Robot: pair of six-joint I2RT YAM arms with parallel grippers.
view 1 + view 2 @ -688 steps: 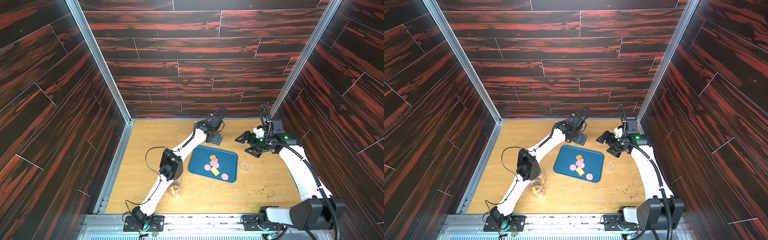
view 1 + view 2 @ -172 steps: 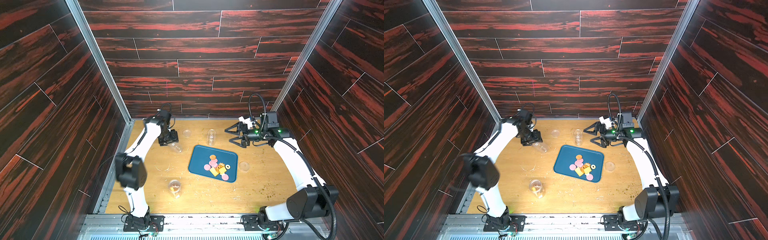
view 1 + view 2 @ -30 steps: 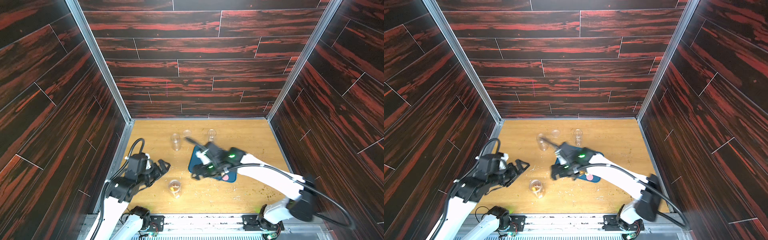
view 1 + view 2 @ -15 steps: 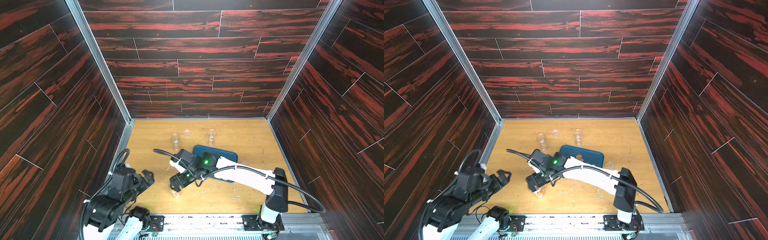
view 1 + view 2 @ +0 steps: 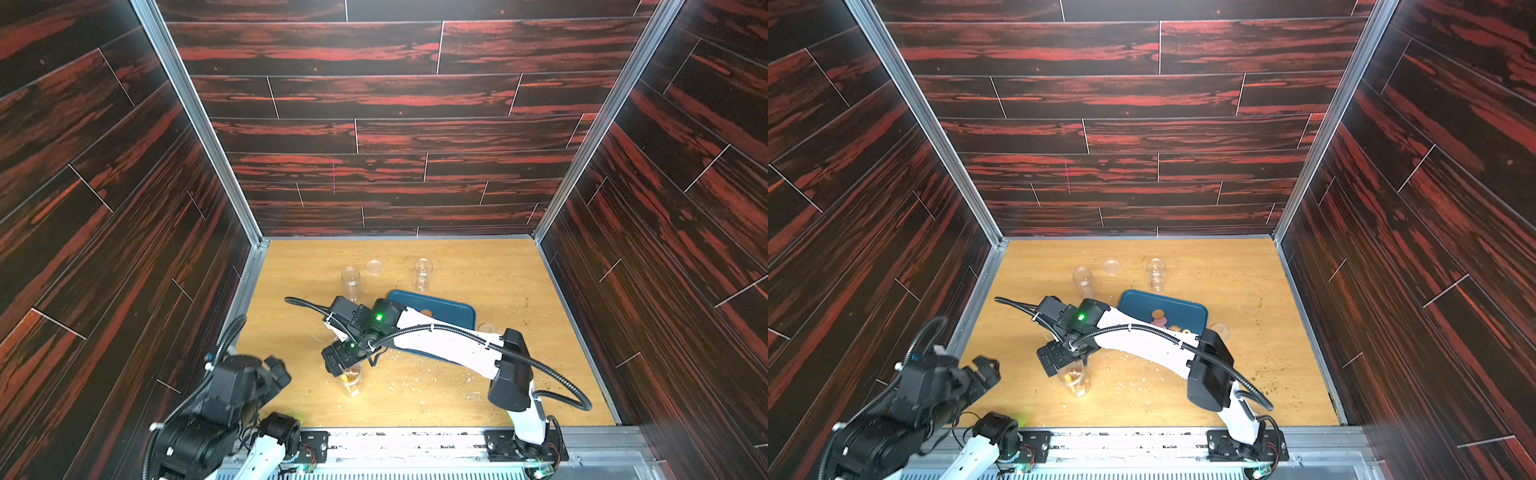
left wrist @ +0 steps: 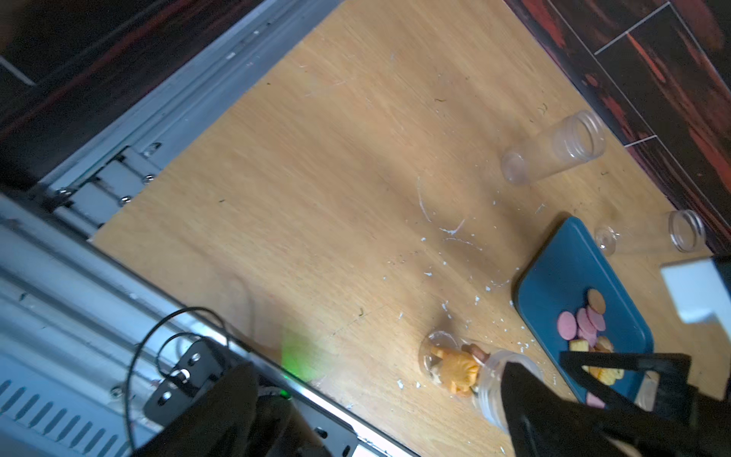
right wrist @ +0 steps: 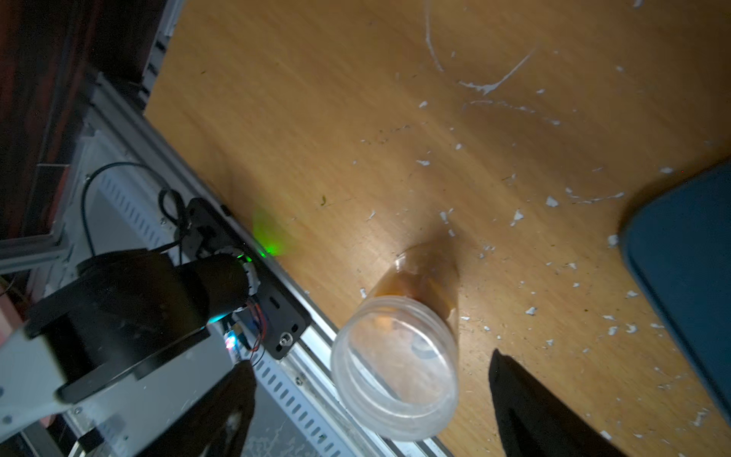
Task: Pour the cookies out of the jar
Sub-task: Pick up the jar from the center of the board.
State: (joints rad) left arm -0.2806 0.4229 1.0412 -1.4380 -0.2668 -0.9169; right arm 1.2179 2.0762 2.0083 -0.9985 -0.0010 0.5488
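Right hand wide open, fingers either side of the jar mouth, not touching, holding nothing. Jar upright on the table, lower centre in both top views, some tan cookies at its bottom. Other cookies lie on the blue tray, centre right. Left hand lower left, fully open, empty.

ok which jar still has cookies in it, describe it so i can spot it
Find the dark blue rectangular tray in the middle of the light wooden tabletop, then look toward the front rail on its left. A clear plastic jar stands there, upright and lidded. Unlike the two empty clear jars near the back wall, it holds orange-brown cookies.
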